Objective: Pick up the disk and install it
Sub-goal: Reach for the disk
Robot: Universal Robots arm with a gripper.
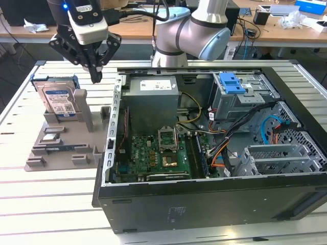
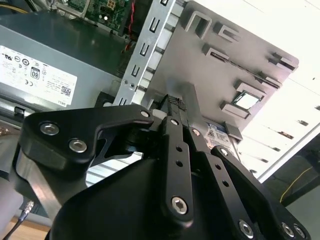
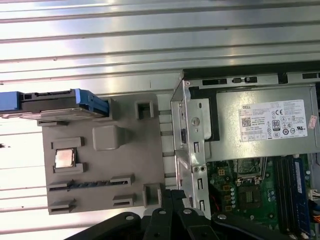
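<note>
a pale, slatted metal table (image 1: 51,204) fills the exterior view from 3 through 6 to 9 o'clock. in the first wrist view its slats (image 3: 100,40) shine with bright glare. behind the table, from 10 to 2 o'clock, runs a wooden desk (image 1: 276,31). it carries cables (image 1: 143,13) at 12, crumpled white paper (image 1: 34,25) at 10 and a blue box (image 1: 311,6) at 2.

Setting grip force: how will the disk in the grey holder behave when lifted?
Probably rigid and heavy for its size: the disk has a metal body. Standing on edge in the grey holder, it may tip if nudged. Its blue rails look smooth, perhaps slippery.
</note>
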